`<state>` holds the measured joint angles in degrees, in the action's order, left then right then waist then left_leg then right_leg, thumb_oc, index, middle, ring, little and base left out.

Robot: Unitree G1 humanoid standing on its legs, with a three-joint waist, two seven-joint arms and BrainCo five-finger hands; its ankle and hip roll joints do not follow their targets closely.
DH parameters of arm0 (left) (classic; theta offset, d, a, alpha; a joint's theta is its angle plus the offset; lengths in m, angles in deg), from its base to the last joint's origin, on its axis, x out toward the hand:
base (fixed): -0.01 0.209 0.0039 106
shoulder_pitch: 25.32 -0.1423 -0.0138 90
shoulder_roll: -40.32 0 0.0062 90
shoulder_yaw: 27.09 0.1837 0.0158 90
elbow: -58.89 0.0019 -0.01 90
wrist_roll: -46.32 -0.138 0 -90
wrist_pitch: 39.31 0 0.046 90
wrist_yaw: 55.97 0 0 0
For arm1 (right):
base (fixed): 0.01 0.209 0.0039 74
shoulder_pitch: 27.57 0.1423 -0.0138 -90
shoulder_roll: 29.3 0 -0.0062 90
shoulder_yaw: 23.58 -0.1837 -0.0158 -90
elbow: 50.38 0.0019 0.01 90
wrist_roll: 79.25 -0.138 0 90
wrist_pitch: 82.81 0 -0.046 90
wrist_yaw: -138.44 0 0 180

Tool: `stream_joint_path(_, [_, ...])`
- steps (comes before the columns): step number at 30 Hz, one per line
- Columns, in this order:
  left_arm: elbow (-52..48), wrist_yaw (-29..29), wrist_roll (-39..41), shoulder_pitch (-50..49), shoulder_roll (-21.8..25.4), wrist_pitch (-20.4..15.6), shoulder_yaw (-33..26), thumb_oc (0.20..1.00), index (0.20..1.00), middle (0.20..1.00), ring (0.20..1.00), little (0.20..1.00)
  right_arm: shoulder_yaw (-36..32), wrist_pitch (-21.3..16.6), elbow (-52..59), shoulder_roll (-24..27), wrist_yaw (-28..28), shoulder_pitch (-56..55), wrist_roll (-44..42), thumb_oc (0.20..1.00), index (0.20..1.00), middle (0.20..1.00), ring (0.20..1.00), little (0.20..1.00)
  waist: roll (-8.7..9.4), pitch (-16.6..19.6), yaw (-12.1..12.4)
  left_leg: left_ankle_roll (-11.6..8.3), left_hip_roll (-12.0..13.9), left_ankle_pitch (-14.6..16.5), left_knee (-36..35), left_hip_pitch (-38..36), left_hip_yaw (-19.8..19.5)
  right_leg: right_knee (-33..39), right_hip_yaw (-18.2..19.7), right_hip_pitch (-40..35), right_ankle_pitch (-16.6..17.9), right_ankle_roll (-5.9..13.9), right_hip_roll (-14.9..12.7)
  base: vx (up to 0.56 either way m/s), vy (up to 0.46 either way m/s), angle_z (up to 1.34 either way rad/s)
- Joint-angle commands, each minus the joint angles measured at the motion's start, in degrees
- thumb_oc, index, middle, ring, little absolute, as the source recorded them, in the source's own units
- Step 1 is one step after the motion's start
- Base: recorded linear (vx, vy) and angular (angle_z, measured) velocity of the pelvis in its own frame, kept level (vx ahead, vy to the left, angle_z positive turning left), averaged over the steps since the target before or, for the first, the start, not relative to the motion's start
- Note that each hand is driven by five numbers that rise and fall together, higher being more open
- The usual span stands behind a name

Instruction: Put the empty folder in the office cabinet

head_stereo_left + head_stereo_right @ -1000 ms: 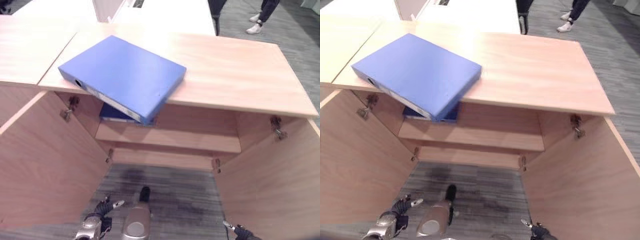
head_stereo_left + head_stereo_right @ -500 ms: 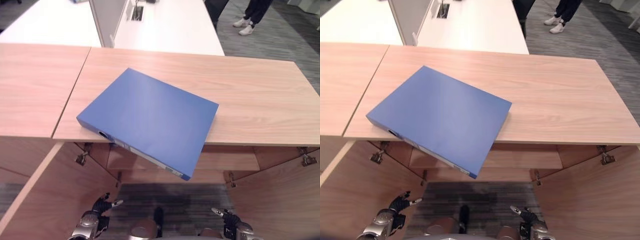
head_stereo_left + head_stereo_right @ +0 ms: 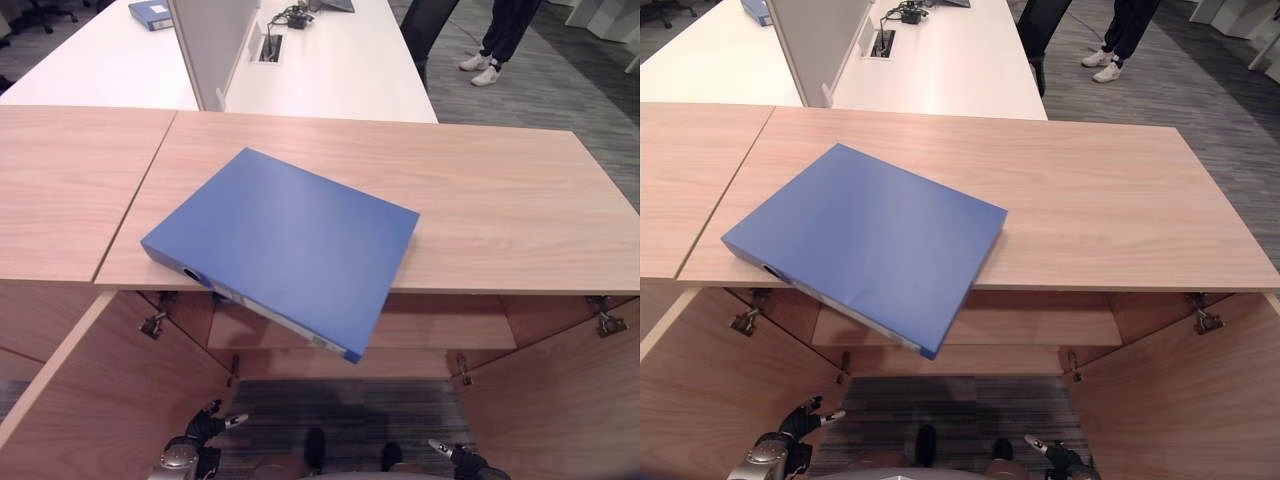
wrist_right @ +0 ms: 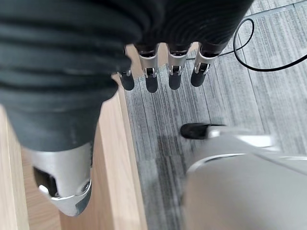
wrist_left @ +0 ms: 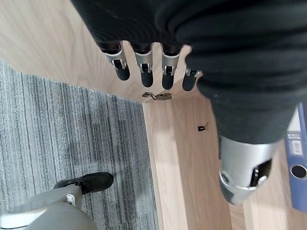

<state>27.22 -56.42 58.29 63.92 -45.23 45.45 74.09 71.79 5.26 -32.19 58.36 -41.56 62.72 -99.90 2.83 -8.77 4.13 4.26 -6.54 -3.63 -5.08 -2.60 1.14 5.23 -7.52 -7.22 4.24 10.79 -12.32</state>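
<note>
blue folder lies flat on the top of the wooden office cabinet, turned at an angle, with its spine end and one corner jutting out past the cabinet's front edge above the open compartment. nearest the viewer, low down by the grey striped carpet, the left robot hand hangs at the lower left with its fingers straight and relaxed, holding nothing, beside the open left cabinet door. the right robot hand hangs at the lower right, its fingers likewise straight and loose, empty, near the open right cabinet door. both hands are well below the folder and apart from it. between the two doors the cabinet stands open, and a wooden shelf runs across inside, just under the top panel; the folder's overhanging corner hides part of the shelf's left end. metal hinges show at the upper inner corners of the opening. to the left a second wooden cabinet top sits flush beside the first. farther back is a white worktop with a grey divider panel standing on it, a cable box set into it, and another blue folder lying at its far left end. farthest away, a person's legs and white shoes stand on the carpet beside a dark chair.
</note>
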Motion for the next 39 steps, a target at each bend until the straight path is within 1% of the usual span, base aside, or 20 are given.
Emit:
stream_joint_path(1, [-0.4, 0.7, -1.2, 3.3, -1.3, -1.9, -1.4, 1.0, 1.0, 1.0, 1.0, 1.0, 0.5, -0.5, 1.6, 4.8, 0.3, 0.4, 3.2, 1.0, 1.0, 1.0, 1.0, 1.0, -2.86, -2.0, 0.2, -9.04, 10.7, 2.4, 0.4, 1.6, -1.7, -0.3, -2.0, -0.3, -5.2, -1.42, 3.2, 0.0, -0.087, 0.04])
stream_joint_path(8, [0.4, 0.5, -1.0, 3.0, -2.2, -1.8, -1.2, 1.0, 1.0, 1.0, 1.0, 1.0, 0.5, -0.6, 1.1, 5.9, 0.2, 0.0, 3.4, 1.0, 1.0, 1.0, 1.0, 1.0, -4.04, -2.0, -0.1, -10.83, 12.3, 0.9, 0.1, 1.6, -2.9, -0.2, -2.7, -1.0, -7.1, -2.5, 4.7, -0.03, -0.113, 0.06])
stream_joint_path(9, [0.3, 0.6, -0.8, 3.0, -2.4, -1.9, -1.2, 1.0, 1.0, 1.0, 1.0, 1.0, 0.8, -0.7, 1.2, 5.9, 0.1, 0.2, 3.4, 1.0, 1.0, 1.0, 1.0, 1.0, -4.44, -2.2, 0.0, -11.52, 12.9, 0.1, 0.1, 2.0, -3.4, -0.2, -3.2, -0.9, -7.7, -2.95, 5.4, -0.06, -0.111, 0.13])
stream_joint_path(12, [0.3, 0.9, 0.2, 4.2, -2.6, -1.9, -0.9, 1.0, 1.0, 1.0, 1.0, 1.0, 1.1, -1.0, 1.6, 6.5, 0.3, 1.1, 3.0, 1.0, 1.0, 1.0, 1.0, 1.0, -4.61, -3.5, 0.2, -12.67, 13.2, -1.5, 1.1, 4.2, -4.0, -0.2, -4.1, -0.4, -7.7, -3.32, 5.5, -0.16, -0.092, 0.11])
stream_joint_path(13, [0.0, 1.0, 0.6, 5.0, -2.7, -1.9, -0.5, 1.0, 1.0, 1.0, 1.0, 1.0, 1.3, -1.1, 2.0, 7.0, 0.6, 1.7, 2.7, 1.0, 1.0, 1.0, 1.0, 1.0, -4.33, -4.7, 0.4, -13.25, 13.2, -1.9, 3.3, 6.2, -4.1, -0.2, -4.6, -0.2, -7.4, -3.48, 5.1, -0.18, -0.031, 0.22])
stream_joint_path(14, [0.0, 1.0, 0.6, 5.1, -2.7, -1.9, -0.5, 1.0, 1.0, 1.0, 1.0, 1.0, 1.3, -1.1, 2.0, 7.0, 0.6, 1.8, 2.7, 1.0, 1.0, 1.0, 1.0, 1.0, -4.31, -4.7, 0.3, -13.25, 13.2, -1.8, 3.6, 6.6, -4.2, -0.2, -4.7, -0.1, -7.4, -3.47, 5.1, -0.33, -0.04, 0.24])
stream_joint_path(15, [-0.5, 0.9, 0.7, 6.0, -2.5, -1.9, 0.0, 1.0, 1.0, 1.0, 1.0, 1.0, 1.3, -1.2, 2.7, 7.7, 0.8, 2.8, 2.5, 1.0, 1.0, 1.0, 1.0, 1.0, -3.01, -5.5, -0.3, -13.35, 13.6, 0.4, 8.0, 8.1, -2.3, -0.2, -5.6, 1.6, -6.1, -3.93, 4.1, -0.29, -0.022, 0.38])
stream_joint_path(16, [-0.9, 0.7, 0.6, 6.0, -2.5, -1.8, 0.1, 1.0, 1.0, 1.0, 1.0, 1.0, 1.3, -1.2, 2.9, 7.8, 0.7, 2.8, 2.4, 1.0, 1.0, 1.0, 1.0, 1.0, -2.65, -5.4, -0.8, -13.2, 13.9, 1.8, 10.0, 7.7, -1.8, -0.2, -5.8, 2.5, -5.7, -4.12, 3.9, -0.28, -0.023, 0.47])
stream_joint_path(17, [-0.9, 0.7, 0.6, 5.9, -2.5, -1.8, 0.1, 1.0, 1.0, 1.0, 1.0, 1.0, 1.4, -1.2, 2.9, 7.8, 0.7, 2.8, 2.4, 1.0, 1.0, 1.0, 1.0, 1.0, -2.71, -5.4, -0.8, -13.22, 13.9, 2.1, 10.2, 7.8, -1.8, -0.2, -5.8, 2.4, -5.7, -4.13, 4.0, -0.19, 0.002, 0.44])
stream_joint_path(18, [-2.0, 0.4, 0.0, 5.6, -2.4, -1.8, 0.0, 1.0, 1.0, 1.0, 1.0, 1.0, 1.3, -1.3, 3.1, 8.1, 0.4, 2.7, 2.6, 1.0, 1.0, 1.0, 1.0, 1.0, -2.03, -5.0, -1.5, -13.37, 14.3, 5.0, 14.3, 5.2, -1.8, -0.8, -6.1, 3.6, -5.2, -4.61, 3.8, -0.19, 0.013, 0.2])
stream_joint_path(21, [-2.0, 0.5, 0.3, 5.0, -2.9, -1.7, -0.9, 1.0, 1.0, 1.0, 1.0, 1.0, 1.0, -1.1, 2.8, 8.4, 0.1, 2.4, 3.1, 1.0, 1.0, 1.0, 1.0, 1.0, -1.6, -4.2, -2.5, -13.51, 15.6, 6.0, 18.7, 0.9, -3.5, -1.5, -7.2, 4.8, -4.6, -4.79, 3.6, -0.17, 0.05, 0.16])
stream_joint_path(25, [-2.1, 0.6, 0.7, 4.7, -3.2, -1.8, -0.9, 1.0, 1.0, 1.0, 1.0, 1.0, 0.6, -0.6, 2.0, 8.7, -0.1, 1.8, 3.3, 1.0, 1.0, 1.0, 1.0, 1.0, -2.86, -2.9, -4.4, -14.19, 18.1, 6.1, 16.4, -4.9, -4.0, -4.0, -8.0, 7.6, -4.1, -4.52, 3.3, -0.12, 0.134, 0.15])
stream_joint_path(26, [-2.0, 0.3, 0.5, 4.5, -3.6, -1.6, -0.5, 1.0, 1.0, 1.0, 1.0, 1.0, 0.1, -0.3, 1.3, 8.7, -0.3, 1.4, 3.2, 1.0, 1.0, 1.0, 1.0, 1.0, -3.86, -2.2, -5.4, -13.92, 18.8, 7.6, 13.1, -7.2, -2.7, -5.3, -8.6, 9.1, -3.5, -4.18, 2.8, -0.17, 0.26, 0.07])
stream_joint_path(27, [-2.1, 0.1, 0.2, 4.3, -3.7, -1.6, -0.4, 1.0, 1.0, 1.0, 1.0, 1.0, -0.3, -0.1, 0.9, 8.6, -0.4, 1.2, 3.3, 1.0, 1.0, 1.0, 1.0, 1.0, -4.21, -1.7, -5.7, -13.86, 18.8, 8.8, 10.7, -8.3, -1.6, -5.7, -8.8, 9.7, -2.9, -3.71, 2.2, -0.12, 0.191, 0.11])
stream_joint_path(28, [-2.1, 0.1, 0.2, 4.3, -3.7, -1.6, -0.3, 1.0, 1.0, 1.0, 1.0, 1.0, -0.3, -0.1, 0.9, 8.6, -0.4, 1.2, 3.3, 1.0, 1.0, 1.0, 1.0, 1.0, -4.21, -1.7, -5.7, -13.86, 18.8, 8.8, 10.7, -8.3, -1.5, -5.7, -8.8, 9.7, -2.9, -3.71, 2.2, -0.13, 0.189, 0.11])
stream_joint_path(30, [-1.7, -0.3, -0.7, 4.0, -3.9, -1.6, 0.2, 1.0, 1.0, 1.0, 1.0, 1.0, -1.6, 0.2, 0.2, 8.5, -0.2, 0.6, 3.3, 1.0, 1.0, 1.0, 1.0, 1.0, -4.52, -1.1, -6.1, -13.02, 17.5, 11.8, 6.8, -9.8, -0.4, -6.1, -8.8, 11.1, -0.9, -2.37, 0.3, -0.17, 0.228, 0.01])
stream_joint_path(32, [-2.4, -0.4, -0.6, 3.8, -3.7, -1.6, 0.3, 1.0, 1.0, 1.0, 1.0, 1.0, -2.2, 0.3, 0.3, 8.1, -0.2, 0.3, 2.8, 1.0, 1.0, 1.0, 1.0, 1.0, -4.17, -1.4, -6.2, -11.87, 15.5, 13.3, 5.4, -10.1, -0.7, -6.8, -7.9, 12.7, 0.9, -1.25, -1.3, -0.16, 0.203, 0.03])
stream_joint_path(35, [-2.0, -0.6, -1.6, 3.6, -3.4, -1.6, 0.4, 1.0, 1.0, 1.0, 1.0, 1.0, -2.8, 0.7, 0.3, 7.0, -0.3, 0.0, 2.8, 1.0, 1.0, 1.0, 1.0, 1.0, -3.83, -2.1, -6.2, -10.18, 12.8, 14.1, 3.4, -11.0, -1.0, -7.3, -6.5, 14.3, 3.4, 0.53, -3.5, -0.14, 0.214, 0.05])
stream_joint_path(37, [-1.5, -0.6, -1.9, 3.5, -3.4, -1.6, 0.3, 1.0, 1.0, 1.0, 1.0, 1.0, -2.9, 0.8, 0.3, 6.7, -0.4, -0.2, 2.9, 1.0, 1.0, 1.0, 1.0, 1.0, -3.63, -2.3, -6.0, -9.7, 12.0, 14.2, 3.1, -11.2, -0.8, -7.5, -6.3, 14.7, 4.0, 1.01, -4.2, -0.09, 0.139, 0.03])
stream_joint_path(39, [0.8, -0.8, -3.0, 3.0, -3.4, -1.3, -0.4, 1.0, 1.0, 1.0, 1.0, 1.0, -3.1, 0.9, 0.5, 5.7, -0.5, -0.5, 2.9, 1.0, 1.0, 1.0, 1.0, 1.0, -3.23, -2.7, -5.7, -8.57, 10.1, 14.4, 1.8, -12.1, -0.2, -7.7, -6.3, 14.9, 5.1, 1.89, -5.7, -0.1, 0.173, -0.01])
